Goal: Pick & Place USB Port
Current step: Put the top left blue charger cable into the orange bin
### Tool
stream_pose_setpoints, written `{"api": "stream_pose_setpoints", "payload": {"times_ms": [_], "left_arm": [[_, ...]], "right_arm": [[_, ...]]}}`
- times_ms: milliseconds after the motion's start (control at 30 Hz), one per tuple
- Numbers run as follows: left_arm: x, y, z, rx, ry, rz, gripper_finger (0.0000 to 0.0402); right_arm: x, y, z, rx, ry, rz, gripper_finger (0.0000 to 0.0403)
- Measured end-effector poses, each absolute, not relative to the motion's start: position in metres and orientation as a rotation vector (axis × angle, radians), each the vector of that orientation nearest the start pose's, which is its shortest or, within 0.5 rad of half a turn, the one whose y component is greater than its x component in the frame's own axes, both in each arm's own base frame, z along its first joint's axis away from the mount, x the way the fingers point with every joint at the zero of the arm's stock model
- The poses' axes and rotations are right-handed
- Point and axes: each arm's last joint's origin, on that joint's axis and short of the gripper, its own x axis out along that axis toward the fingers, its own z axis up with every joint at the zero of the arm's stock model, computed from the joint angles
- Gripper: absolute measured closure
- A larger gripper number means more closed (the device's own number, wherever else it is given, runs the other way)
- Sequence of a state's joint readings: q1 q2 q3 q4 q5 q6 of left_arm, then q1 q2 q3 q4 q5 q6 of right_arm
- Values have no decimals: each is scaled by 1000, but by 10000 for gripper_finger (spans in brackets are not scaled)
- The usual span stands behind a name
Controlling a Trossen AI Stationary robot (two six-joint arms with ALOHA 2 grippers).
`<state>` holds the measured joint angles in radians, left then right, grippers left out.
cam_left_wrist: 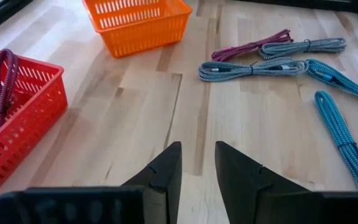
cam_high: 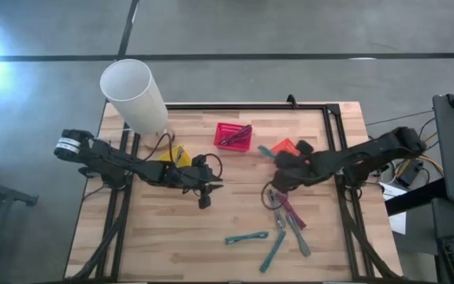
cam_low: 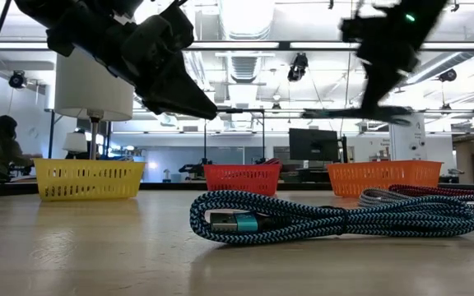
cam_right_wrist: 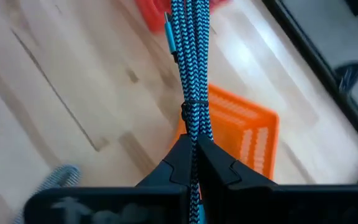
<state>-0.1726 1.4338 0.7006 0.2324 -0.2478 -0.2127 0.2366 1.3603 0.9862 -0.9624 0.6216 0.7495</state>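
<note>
Blue braided cable (cam_right_wrist: 191,56) clenched in right gripper (cam_right_wrist: 194,155) fingers, hanging above orange basket (cam_right_wrist: 241,134), mid-carry, next likely lowering in and releasing; left gripper (cam_left_wrist: 197,168) fingers parted, idle over counter (cam_left_wrist: 135,124).

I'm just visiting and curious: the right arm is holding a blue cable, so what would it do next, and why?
Probably carry it on over the orange basket and let go: the right gripper is shut on the blue cable, raised off the table, with that basket just beyond its fingers.
</note>
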Motion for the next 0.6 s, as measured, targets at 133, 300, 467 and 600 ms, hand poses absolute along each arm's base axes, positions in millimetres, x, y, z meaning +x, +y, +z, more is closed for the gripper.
{"api": "stream_pose_setpoints", "payload": {"times_ms": [133, 300, 467, 600], "left_arm": [[287, -43, 200, -104, 477, 125, 303], [287, -43, 200, -104, 477, 125, 303], [288, -43, 201, -105, 469, 126, 303], [288, -43, 202, -108, 448, 127, 303]], "right_arm": [[210, 32, 214, 81, 939, -748, 394], [185, 24, 186, 81, 948, -758, 394], [169, 19, 164, 2, 987, -765, 394], [166, 18, 152, -65, 949, -750, 394]]}}
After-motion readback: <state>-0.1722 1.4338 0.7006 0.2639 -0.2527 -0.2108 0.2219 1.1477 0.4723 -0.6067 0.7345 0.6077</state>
